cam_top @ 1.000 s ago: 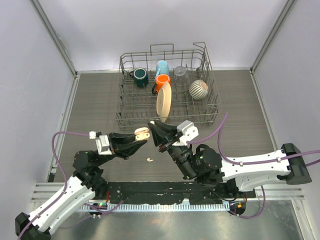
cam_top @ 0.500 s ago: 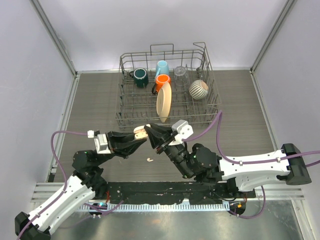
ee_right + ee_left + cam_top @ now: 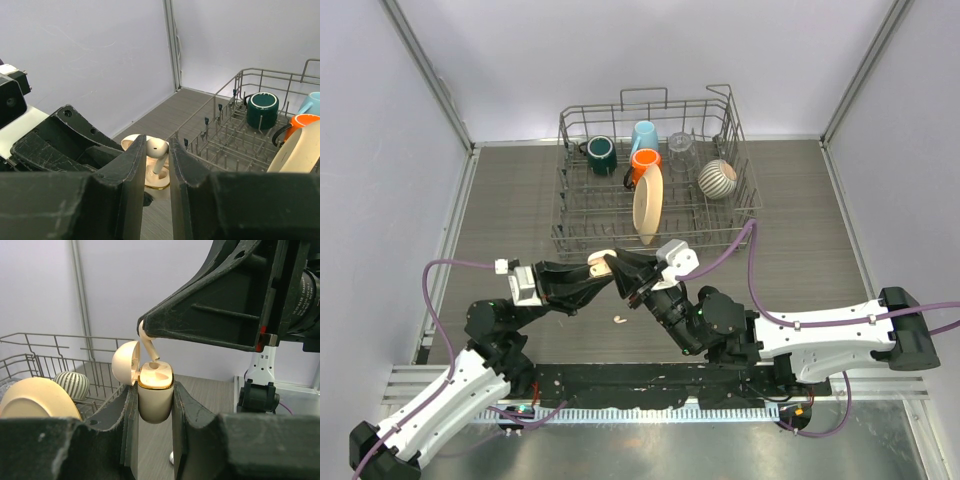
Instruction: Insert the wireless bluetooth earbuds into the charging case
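My left gripper [image 3: 596, 277] is shut on a cream charging case [image 3: 155, 392] with a gold rim, held upright above the table with its lid [image 3: 125, 362] flipped open to the left. My right gripper [image 3: 617, 263] is shut on a white earbud [image 3: 157, 149], whose stem [image 3: 149, 348] points down into the case's open top [image 3: 156, 179]. The two grippers meet tip to tip in the top view. A second earbud [image 3: 619, 320] lies loose on the table below them; it also shows between the left fingers [image 3: 171, 457].
A wire dish rack [image 3: 658, 236] stands behind the grippers with a green mug [image 3: 601, 153], orange mug [image 3: 645, 160], blue cup [image 3: 644, 135], glass [image 3: 681, 148], striped bowl [image 3: 717, 178] and cream plate [image 3: 648, 203]. Grey walls enclose the table.
My right gripper has moved left with the earbud until it meets the case in my left gripper. The left arm has barely moved.
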Available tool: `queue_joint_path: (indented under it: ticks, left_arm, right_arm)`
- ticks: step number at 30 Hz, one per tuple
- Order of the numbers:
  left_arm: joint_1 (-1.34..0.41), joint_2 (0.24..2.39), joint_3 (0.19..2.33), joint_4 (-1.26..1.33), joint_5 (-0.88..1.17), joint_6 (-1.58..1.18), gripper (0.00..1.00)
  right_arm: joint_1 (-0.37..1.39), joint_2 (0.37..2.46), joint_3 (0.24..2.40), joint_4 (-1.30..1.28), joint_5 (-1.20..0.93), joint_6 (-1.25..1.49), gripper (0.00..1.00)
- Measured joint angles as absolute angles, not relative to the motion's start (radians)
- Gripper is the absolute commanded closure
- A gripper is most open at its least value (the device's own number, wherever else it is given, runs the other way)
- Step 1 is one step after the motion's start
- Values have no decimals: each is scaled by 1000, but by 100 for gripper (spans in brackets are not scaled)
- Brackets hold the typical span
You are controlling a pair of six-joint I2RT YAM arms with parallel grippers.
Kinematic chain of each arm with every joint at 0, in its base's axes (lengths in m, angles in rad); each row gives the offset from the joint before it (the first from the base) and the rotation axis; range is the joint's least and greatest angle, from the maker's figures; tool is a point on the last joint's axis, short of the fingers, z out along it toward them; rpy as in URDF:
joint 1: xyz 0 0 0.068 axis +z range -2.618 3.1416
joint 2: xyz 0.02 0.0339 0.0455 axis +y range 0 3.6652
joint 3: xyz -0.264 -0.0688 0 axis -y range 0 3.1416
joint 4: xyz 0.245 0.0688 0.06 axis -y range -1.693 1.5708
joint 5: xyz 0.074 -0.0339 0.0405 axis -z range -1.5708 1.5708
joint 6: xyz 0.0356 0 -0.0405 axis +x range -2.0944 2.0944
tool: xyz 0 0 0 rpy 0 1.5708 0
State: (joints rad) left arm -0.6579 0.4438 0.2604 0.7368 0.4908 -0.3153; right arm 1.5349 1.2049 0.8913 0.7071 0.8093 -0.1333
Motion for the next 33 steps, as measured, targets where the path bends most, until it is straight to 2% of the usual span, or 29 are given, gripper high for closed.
queue_joint_path:
  ticks: [15,33]
  left_arm:
    - [-654,455,263,745,490,-339,100]
    - [-654,453,263,743,479,-345,100]
  right_arm:
    - [1517,1205,872,702,806,-134,99]
    - [1501,1171,855,652,704,-151,99]
